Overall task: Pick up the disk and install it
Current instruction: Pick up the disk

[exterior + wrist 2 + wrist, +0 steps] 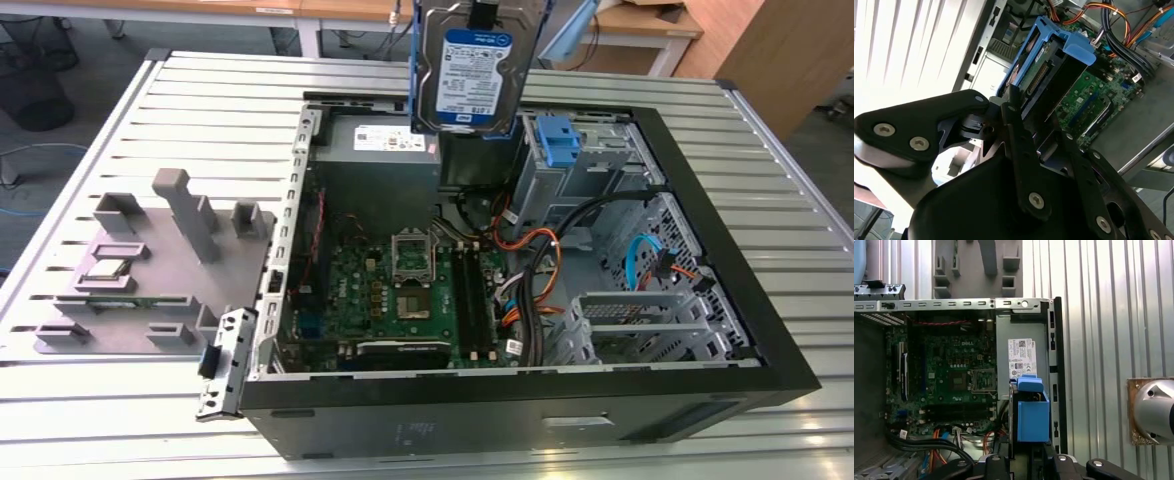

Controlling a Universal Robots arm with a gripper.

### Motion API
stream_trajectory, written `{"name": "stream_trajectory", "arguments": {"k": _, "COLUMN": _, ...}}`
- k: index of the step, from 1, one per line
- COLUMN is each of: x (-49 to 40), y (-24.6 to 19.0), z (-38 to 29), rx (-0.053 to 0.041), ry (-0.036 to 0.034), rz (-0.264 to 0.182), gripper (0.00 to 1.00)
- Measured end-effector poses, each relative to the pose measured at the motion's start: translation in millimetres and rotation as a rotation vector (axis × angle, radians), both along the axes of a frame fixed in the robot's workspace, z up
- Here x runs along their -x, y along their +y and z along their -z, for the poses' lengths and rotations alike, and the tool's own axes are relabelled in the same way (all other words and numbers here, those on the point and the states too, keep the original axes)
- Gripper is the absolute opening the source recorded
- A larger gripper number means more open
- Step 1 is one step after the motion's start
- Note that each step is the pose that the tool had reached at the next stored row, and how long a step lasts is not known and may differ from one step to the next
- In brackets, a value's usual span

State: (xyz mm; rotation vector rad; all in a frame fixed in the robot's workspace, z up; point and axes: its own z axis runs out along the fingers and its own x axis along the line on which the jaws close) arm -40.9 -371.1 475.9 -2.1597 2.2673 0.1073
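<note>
The disk [463, 75] hangs upright in the air above the back of the open computer case [534, 420], its blue-and-white label facing the exterior camera and blue rails along its sides. My gripper [481, 12] is shut on its upper end at the top edge of the exterior view. In the second wrist view the black fingers [1021, 145] clamp the disk [1046, 70] by its flat sides, the blue rail end pointing down at the motherboard. In the first wrist view the disk [1030, 415] shows edge-on over the power-supply box [1021, 357].
Inside the case lie the green motherboard [400, 290], the grey power-supply box [380, 150], a lighter-blue bracket [558, 140] in the drive cage, and orange, blue and black cables [534, 260]. A grey fixture [160, 260] sits on the slatted table [747, 130] at the exterior view's left.
</note>
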Motion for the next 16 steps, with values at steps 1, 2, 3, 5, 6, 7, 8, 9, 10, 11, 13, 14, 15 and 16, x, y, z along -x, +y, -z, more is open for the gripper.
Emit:
{"name": "stream_trajectory", "arguments": {"k": 1, "x": 0.0, "y": -1.0, "z": 0.0, "rx": 0.0001, "ry": 0.0000, "rz": 0.000, "gripper": 0.35}}
{"name": "stream_trajectory", "arguments": {"k": 2, "x": 0.0, "y": -2.1, "z": 0.1, "rx": 0.0000, "ry": 0.0000, "rz": 0.000, "gripper": 0.35}}
{"name": "stream_trajectory", "arguments": {"k": 3, "x": 0.0, "y": -3.1, "z": 0.1, "rx": -0.0001, "ry": -0.0001, "rz": 0.000, "gripper": 0.35}}
{"name": "stream_trajectory", "arguments": {"k": 5, "x": 0.0, "y": -5.2, "z": 0.1, "rx": 0.0000, "ry": 0.0000, "rz": 0.000, "gripper": 0.35}}
{"name": "stream_trajectory", "arguments": {"k": 6, "x": 0.0, "y": -6.3, "z": 0.2, "rx": 0.0000, "ry": 0.0000, "rz": 0.000, "gripper": 0.35}}
{"name": "stream_trajectory", "arguments": {"k": 7, "x": 0.0, "y": -7.2, "z": 0.2, "rx": 0.0000, "ry": 0.0000, "rz": 0.000, "gripper": 0.35}}
{"name": "stream_trajectory", "arguments": {"k": 8, "x": -0.1, "y": -8.1, "z": 0.2, "rx": 0.0000, "ry": 0.0000, "rz": 0.000, "gripper": 0.35}}
{"name": "stream_trajectory", "arguments": {"k": 9, "x": -0.1, "y": -9.0, "z": 0.2, "rx": 0.0000, "ry": 0.0000, "rz": 0.000, "gripper": 0.35}}
{"name": "stream_trajectory", "arguments": {"k": 10, "x": -0.1, "y": -9.9, "z": 0.3, "rx": 0.0001, "ry": 0.0000, "rz": 0.000, "gripper": 0.35}}
{"name": "stream_trajectory", "arguments": {"k": 11, "x": -0.2, "y": -10.8, "z": 0.3, "rx": 0.0001, "ry": 0.0000, "rz": 0.000, "gripper": 0.35}}
{"name": "stream_trajectory", "arguments": {"k": 13, "x": -0.2, "y": -12.8, "z": 0.4, "rx": 0.0000, "ry": 0.0000, "rz": 0.000, "gripper": 0.35}}
{"name": "stream_trajectory", "arguments": {"k": 14, "x": -0.3, "y": -13.9, "z": 0.4, "rx": 0.0000, "ry": 0.0000, "rz": 0.000, "gripper": 0.35}}
{"name": "stream_trajectory", "arguments": {"k": 15, "x": -0.3, "y": -15.2, "z": 0.5, "rx": 0.0000, "ry": 0.0000, "rz": 0.000, "gripper": 0.35}}
{"name": "stream_trajectory", "arguments": {"k": 16, "x": -0.3, "y": -16.4, "z": 0.5, "rx": 0.0001, "ry": 0.0000, "rz": 0.000, "gripper": 0.35}}
